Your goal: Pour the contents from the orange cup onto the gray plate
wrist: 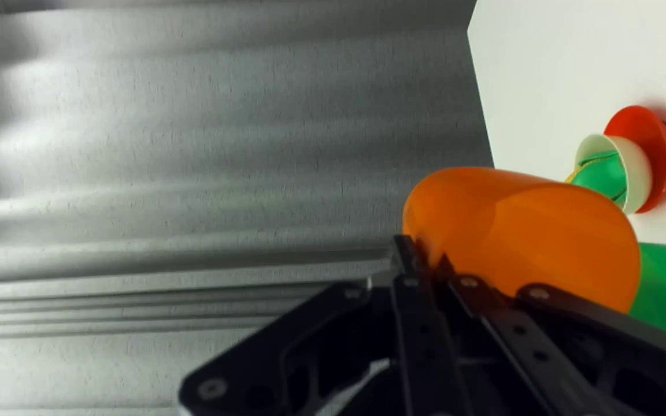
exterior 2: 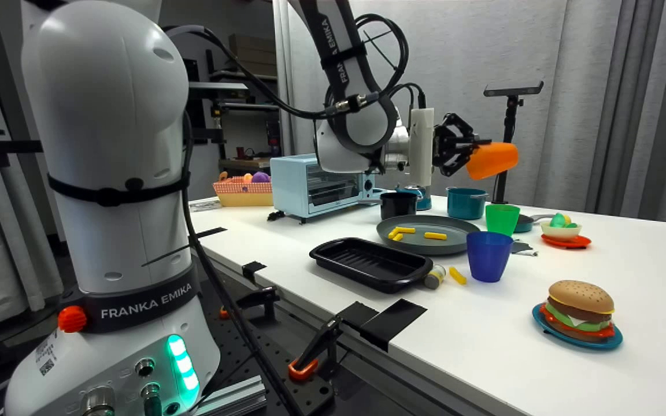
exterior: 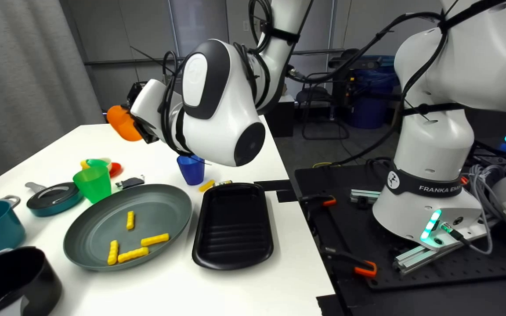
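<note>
The hand (wrist: 424, 254) grasps the orange cup (exterior 2: 492, 160), tilted, higher than the gray plate (exterior: 153, 215); four yellow pieces (exterior: 130, 220) lie on the plate. Pouring judged complete; next, right cup, lower beside plate.

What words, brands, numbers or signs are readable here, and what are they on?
"FRANKA EMIKA": dark band around the robot's base.
"FRANKA": raised arm link; remaining letters hard to read.
Round emblem: same band.
Too small to read: sticker on the base; any print on the small can.
No readable numbers.
</note>
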You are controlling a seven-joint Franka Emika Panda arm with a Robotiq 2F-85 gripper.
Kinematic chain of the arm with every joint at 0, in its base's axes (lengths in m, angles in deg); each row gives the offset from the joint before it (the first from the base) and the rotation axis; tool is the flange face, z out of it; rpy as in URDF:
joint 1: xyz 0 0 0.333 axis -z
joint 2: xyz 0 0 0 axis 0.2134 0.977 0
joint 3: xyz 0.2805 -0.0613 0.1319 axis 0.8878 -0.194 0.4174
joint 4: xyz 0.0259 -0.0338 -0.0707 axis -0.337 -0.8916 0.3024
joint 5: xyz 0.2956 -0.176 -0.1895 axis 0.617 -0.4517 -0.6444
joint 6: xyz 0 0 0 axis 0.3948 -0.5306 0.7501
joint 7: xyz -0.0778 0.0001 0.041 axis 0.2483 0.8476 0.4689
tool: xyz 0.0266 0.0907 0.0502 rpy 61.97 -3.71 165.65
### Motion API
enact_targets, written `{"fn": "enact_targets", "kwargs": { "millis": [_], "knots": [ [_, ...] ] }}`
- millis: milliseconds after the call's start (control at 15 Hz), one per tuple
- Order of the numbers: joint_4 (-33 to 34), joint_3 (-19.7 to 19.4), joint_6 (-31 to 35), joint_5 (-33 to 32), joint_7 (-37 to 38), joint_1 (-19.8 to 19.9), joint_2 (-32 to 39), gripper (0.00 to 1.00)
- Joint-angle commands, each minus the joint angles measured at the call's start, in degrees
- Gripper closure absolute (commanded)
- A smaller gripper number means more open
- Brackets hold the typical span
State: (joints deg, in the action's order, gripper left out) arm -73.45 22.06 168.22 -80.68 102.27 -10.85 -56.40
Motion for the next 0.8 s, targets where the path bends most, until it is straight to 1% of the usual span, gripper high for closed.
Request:
{"fn": "enact_targets", "kwargs": {
  "millis": [0,467,733],
  "knots": [
    [2.3,0.2,4.4,9.9,1.0,0.5,-2.1,1.00],
    [6.1,-0.8,10.8,28.8,1.2,0.5,-6.8,1.00],
    [7.1,-2.0,17.0,40.9,-1.2,0.7,-10.0,1.00]
  ]
}}
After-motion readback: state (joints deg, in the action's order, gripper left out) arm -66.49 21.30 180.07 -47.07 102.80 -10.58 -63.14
